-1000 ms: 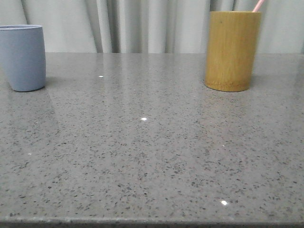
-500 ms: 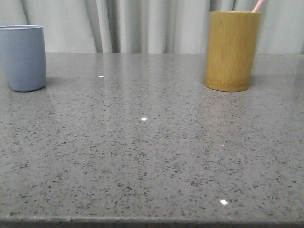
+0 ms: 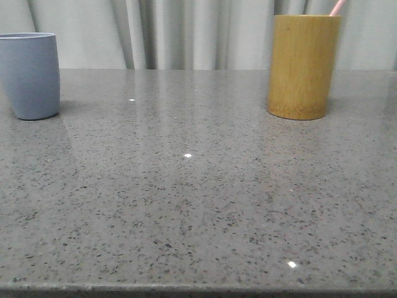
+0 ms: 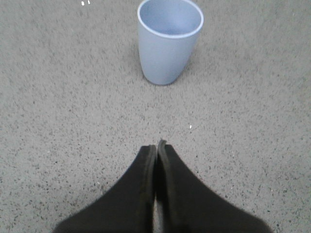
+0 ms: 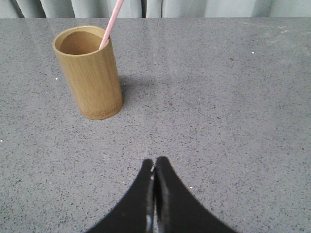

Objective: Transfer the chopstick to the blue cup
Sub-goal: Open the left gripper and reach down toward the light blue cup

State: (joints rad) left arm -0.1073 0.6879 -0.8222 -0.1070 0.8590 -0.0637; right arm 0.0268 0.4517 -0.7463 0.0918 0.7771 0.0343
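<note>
While right claw (image 5: 154,170) clenched empty — chopstick (image 5: 111,23) well apart, in bamboo holder (image 5: 90,73).

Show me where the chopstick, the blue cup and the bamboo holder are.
chopstick (image 5: 112,22): right wrist view, on the pink shaft above the holder's rim.
blue cup (image 4: 165,56): left wrist view, on its outer wall.
bamboo holder (image 3: 304,65): front view, on the middle of its side.

Blue cup (image 3: 29,76): stands on the table (image 3: 198,205), far left, toward the back.
Bamboo holder (image 3: 303,66): stands on the table, right side, toward the back, well apart from the blue cup.
Chopstick (image 5: 111,23): inside the bamboo holder, leaning on its rim.
Curtain (image 3: 186,34): behind the table.
</note>
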